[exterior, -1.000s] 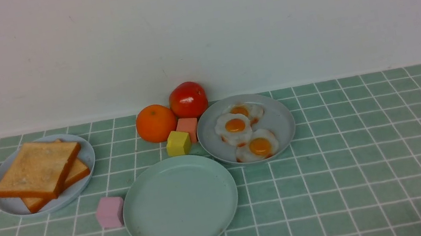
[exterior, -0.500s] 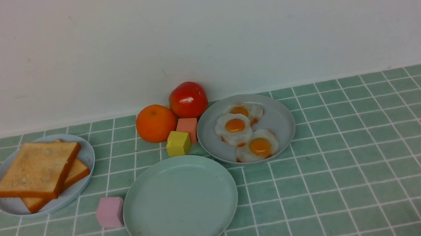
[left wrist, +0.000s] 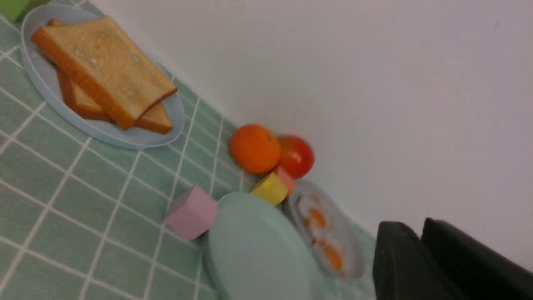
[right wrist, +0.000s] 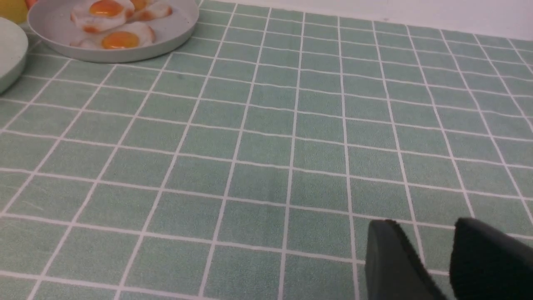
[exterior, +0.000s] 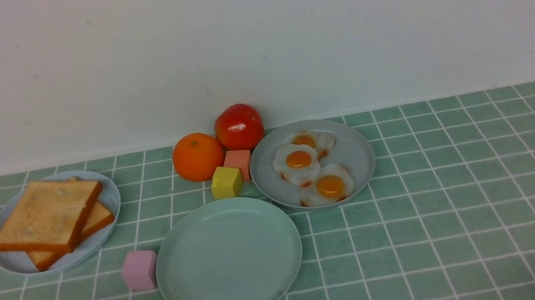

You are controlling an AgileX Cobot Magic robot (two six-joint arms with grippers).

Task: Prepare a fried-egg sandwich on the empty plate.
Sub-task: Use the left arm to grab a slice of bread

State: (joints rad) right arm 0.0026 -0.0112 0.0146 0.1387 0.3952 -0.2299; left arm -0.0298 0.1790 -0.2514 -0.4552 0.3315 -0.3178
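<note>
The mint-green plate (exterior: 229, 259) sits empty mid-desk (exterior: 475, 224), with a pink cube (exterior: 140, 269) just beside its left rim. Two toast slices (exterior: 47, 214) lie stacked on the light blue plate (exterior: 12, 262) at far left. Three fried eggs (exterior: 297, 161) rest on the grey plate (exterior: 355, 157) behind it to the right. The left fingers (left wrist: 395, 254) are closed together, gripping nothing. The right fingers (right wrist: 391, 258) stand slightly apart, also empty.

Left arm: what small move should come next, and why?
Probably carry the left arm's fingers toward the top toast slice on the light blue plate. The mint-green plate is bare, both toast slices lie stacked on the robot's left, and those fingers hold nothing.
</note>
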